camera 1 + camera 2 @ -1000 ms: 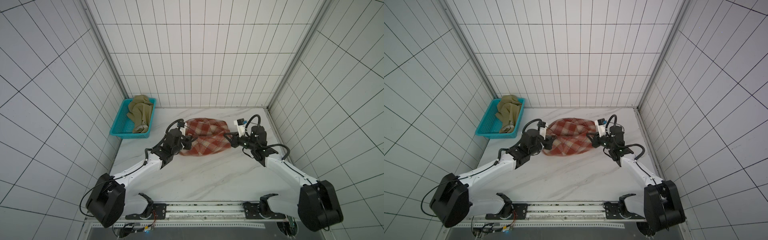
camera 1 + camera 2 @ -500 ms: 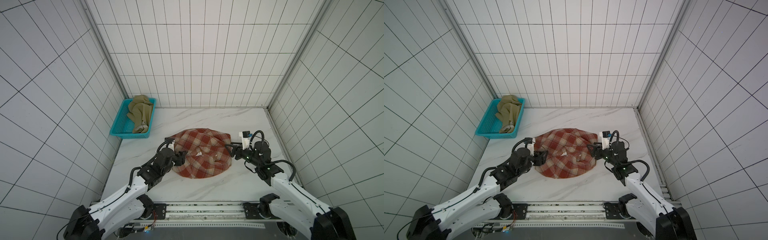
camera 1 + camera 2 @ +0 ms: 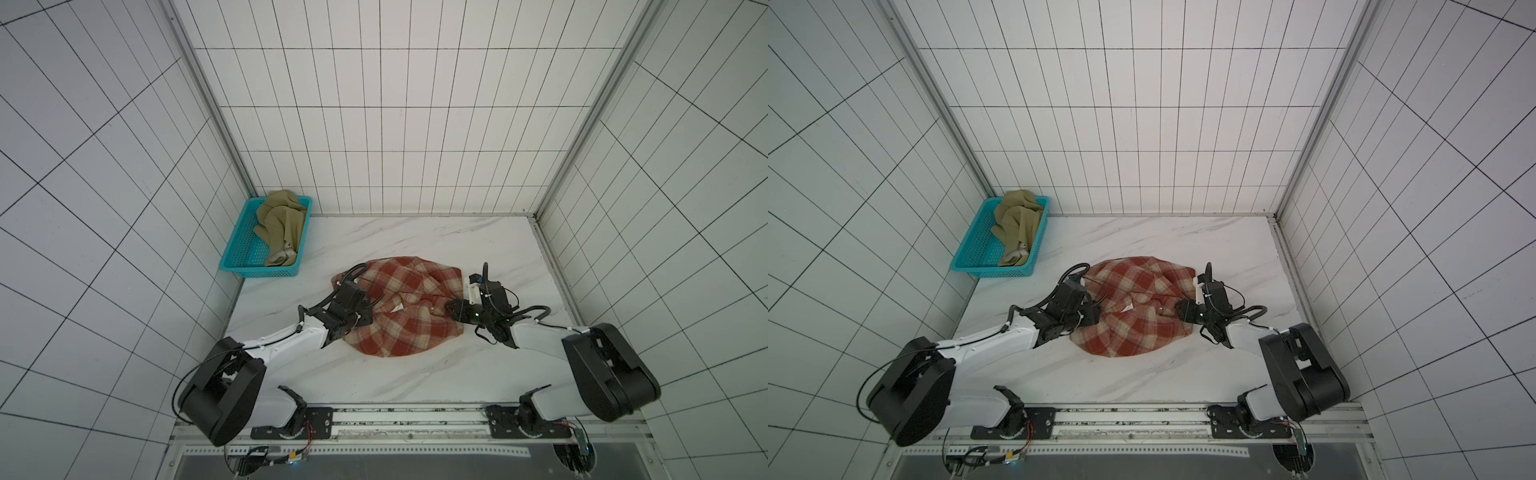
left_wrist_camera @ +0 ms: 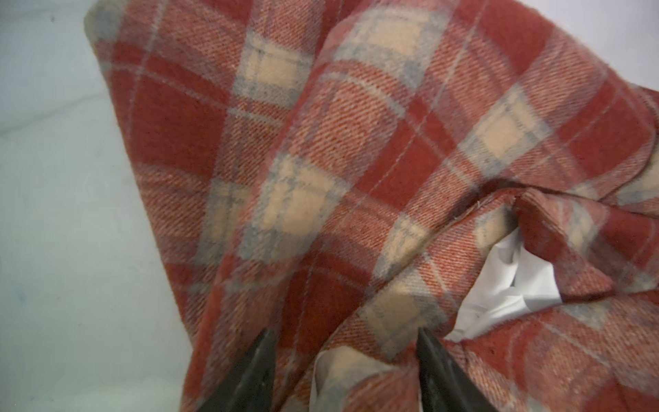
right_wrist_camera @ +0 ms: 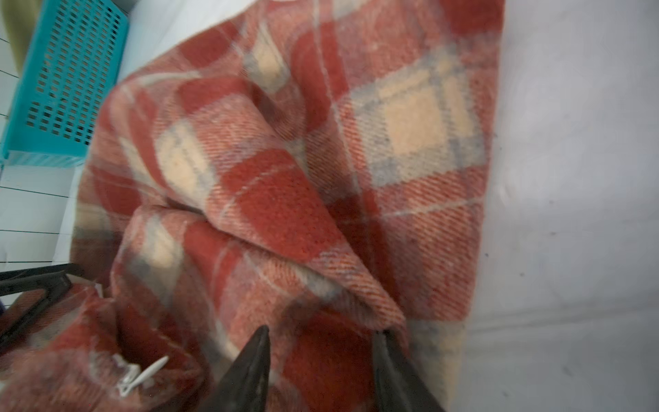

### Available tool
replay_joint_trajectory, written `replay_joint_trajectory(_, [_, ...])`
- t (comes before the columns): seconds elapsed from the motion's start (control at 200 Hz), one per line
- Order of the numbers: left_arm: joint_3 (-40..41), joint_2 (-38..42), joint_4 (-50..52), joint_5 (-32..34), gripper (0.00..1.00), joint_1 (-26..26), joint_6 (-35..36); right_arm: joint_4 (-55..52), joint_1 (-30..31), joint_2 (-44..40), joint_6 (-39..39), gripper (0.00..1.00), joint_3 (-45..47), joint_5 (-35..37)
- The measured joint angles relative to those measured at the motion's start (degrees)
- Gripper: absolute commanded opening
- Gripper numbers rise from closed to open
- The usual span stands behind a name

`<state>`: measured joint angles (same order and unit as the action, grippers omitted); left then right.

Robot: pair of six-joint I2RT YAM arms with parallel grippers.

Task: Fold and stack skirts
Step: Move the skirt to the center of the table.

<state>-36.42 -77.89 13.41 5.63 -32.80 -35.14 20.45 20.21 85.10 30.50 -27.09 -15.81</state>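
Left arm [image 3: 286,338] and right arm [image 3: 536,336] both reach low and inward, wrists turned towards each other. Left fingers [image 4: 253,381]: spread, straddling a raised fold of cloth. Right fingers [image 5: 249,378]: spread, likewise over a ridge; neither pair pinches it. Plaid skirt [image 3: 407,320]: rumpled heap on the surface [image 3: 415,374], lying between the two sets of fingers, white lining [image 4: 510,285] showing at a gap. Khaki skirt [image 3: 282,226]: crumpled in the basket [image 3: 249,272], well beyond the left fingers.

Both arms stretch forward and angle inward toward each other. The left gripper [image 4: 345,371] and right gripper [image 5: 321,371] both have jaws parted.
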Motion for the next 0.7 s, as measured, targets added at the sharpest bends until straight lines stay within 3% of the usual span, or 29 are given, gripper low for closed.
replay_joint_trajectory(0.155, [-2.3, -4.4, -3.3, 0.1, 0.49, 0.9, 0.2, 2.9, -0.5, 10.8, 0.4, 0.37, -9.4, 0.1])
replay_joint_trajectory(0.375, [-13.4, -10.1, -6.6, 1.3, 0.46, 2.7, 3.0, 6.3, -4.1, 21.0, 0.8, 0.39, -21.1, -1.8])
replay_joint_trajectory(0.5, [-16.7, -9.8, -8.8, 1.7, 0.43, 3.0, 4.6, 5.7, -6.3, 19.5, 0.4, 0.53, -22.9, -1.7])
replay_joint_trajectory(0.58, [-16.7, -8.9, -9.4, 1.6, 0.43, 3.0, 5.0, 3.9, -6.7, 15.9, -0.6, 0.56, -22.9, -1.1])
replay_joint_trajectory(0.7, [-13.7, -4.9, -9.7, 1.2, 0.54, 3.0, 5.2, 1.6, -6.0, 8.2, -2.4, 0.6, -22.9, 0.2])
